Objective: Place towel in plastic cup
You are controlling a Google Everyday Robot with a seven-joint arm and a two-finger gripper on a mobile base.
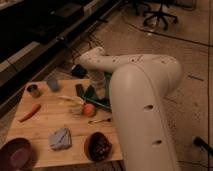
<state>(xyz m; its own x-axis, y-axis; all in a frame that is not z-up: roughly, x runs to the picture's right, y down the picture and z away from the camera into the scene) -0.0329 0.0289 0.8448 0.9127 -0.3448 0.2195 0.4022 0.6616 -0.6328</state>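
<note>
The towel (60,138), a small light blue-grey cloth, lies crumpled on the wooden table (47,117) near its front edge. At the table's back left stands the plastic cup (53,84), a small blue-grey tumbler. My white arm reaches in from the right, and its end with the gripper (98,90) hangs over the green object (100,100) at the table's back right. The gripper is far from the towel and well to the right of the cup. The arm hides much of the gripper.
A shiny metal can (33,90) stands left of the cup. A carrot (29,112), an orange fruit (89,109), a utensil (100,120), a purple bowl (15,152) and a brown bowl (97,146) lie on the table. Shelving runs behind.
</note>
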